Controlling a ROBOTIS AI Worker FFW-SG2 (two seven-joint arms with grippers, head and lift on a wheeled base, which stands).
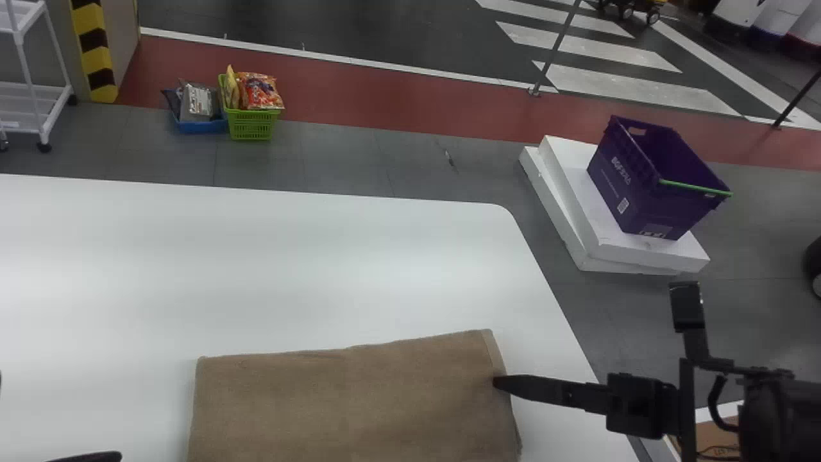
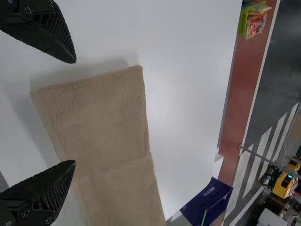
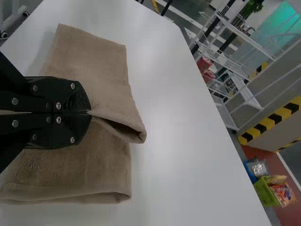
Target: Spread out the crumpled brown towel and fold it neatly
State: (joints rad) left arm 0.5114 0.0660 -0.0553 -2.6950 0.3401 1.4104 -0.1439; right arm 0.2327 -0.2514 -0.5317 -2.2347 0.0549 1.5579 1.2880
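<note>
The brown towel [image 1: 349,407] lies at the head view's bottom centre, spread and apparently folded into a flat rectangle; another fold and some edge-squaring probably remain. The right gripper [image 3: 89,113] has its fingers closed on a pinch of the towel's edge; the left gripper [image 2: 75,112] is spread wide, grasping nothing. At upper left, a green basket [image 1: 251,126] holds snack packets [image 1: 259,93], beside a blue basket [image 1: 200,126] with a grey packet [image 1: 196,101]. At upper right stands a purple crate [image 1: 632,183], its contents unclear.
</note>
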